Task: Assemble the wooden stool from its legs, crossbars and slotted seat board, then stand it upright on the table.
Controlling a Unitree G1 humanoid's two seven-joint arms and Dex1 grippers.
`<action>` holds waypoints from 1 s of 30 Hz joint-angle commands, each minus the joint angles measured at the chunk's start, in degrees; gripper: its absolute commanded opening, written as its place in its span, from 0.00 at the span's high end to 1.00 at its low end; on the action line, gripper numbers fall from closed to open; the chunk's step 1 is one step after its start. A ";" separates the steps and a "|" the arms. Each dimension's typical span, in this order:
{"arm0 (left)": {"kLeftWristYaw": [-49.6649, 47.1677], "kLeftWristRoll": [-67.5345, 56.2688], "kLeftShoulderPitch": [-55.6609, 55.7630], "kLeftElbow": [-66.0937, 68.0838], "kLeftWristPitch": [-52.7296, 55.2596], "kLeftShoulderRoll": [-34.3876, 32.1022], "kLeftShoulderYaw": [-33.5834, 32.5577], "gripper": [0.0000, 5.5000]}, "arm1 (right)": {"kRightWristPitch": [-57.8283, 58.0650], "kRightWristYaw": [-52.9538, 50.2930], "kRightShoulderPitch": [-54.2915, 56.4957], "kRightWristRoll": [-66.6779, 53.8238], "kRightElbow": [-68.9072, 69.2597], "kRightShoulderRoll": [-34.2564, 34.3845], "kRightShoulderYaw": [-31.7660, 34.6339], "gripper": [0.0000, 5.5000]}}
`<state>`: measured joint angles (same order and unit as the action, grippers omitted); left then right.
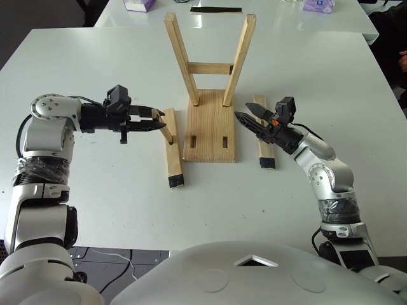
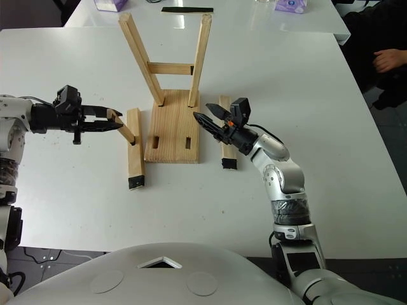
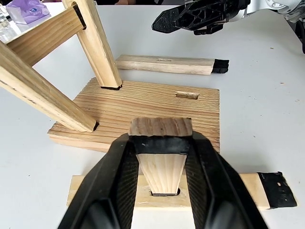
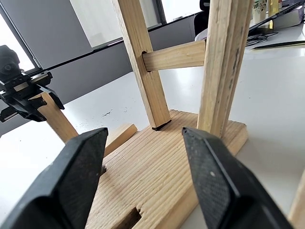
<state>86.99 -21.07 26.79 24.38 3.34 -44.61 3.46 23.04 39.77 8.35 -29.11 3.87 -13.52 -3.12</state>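
Note:
The slotted seat board (image 1: 210,136) lies flat at the table's middle. Two legs (image 1: 181,54) stand in its far slots, leaning apart, joined by a crossbar (image 1: 210,68). Left of the board a third leg (image 1: 173,162) lies flat with a short crossbar (image 1: 167,132) plugged into it and sticking up at a slant. My left gripper (image 1: 158,122) is shut on that short crossbar's upper end (image 3: 161,128). A fourth leg (image 1: 262,149) lies along the board's right side. My right gripper (image 1: 245,115) hovers open just above the board's right edge, its fingers (image 4: 76,171) spread with nothing between them.
The two near slots of the board (image 1: 224,141) are unfilled. A second white table behind carries two purple boxes (image 1: 138,5) and a black strip (image 1: 216,9). Bare white tabletop (image 1: 210,203) lies in front of the parts.

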 commanded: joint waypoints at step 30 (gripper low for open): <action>-9.46 9.92 7.68 18.08 -6.18 1.85 4.13 0.59 | -2.03 -4.63 3.16 2.17 -4.56 3.96 1.15 0.48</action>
<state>78.94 -11.99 33.66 42.95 -3.80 -42.73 8.45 21.73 35.80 11.68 -27.42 -0.64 -9.99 -2.28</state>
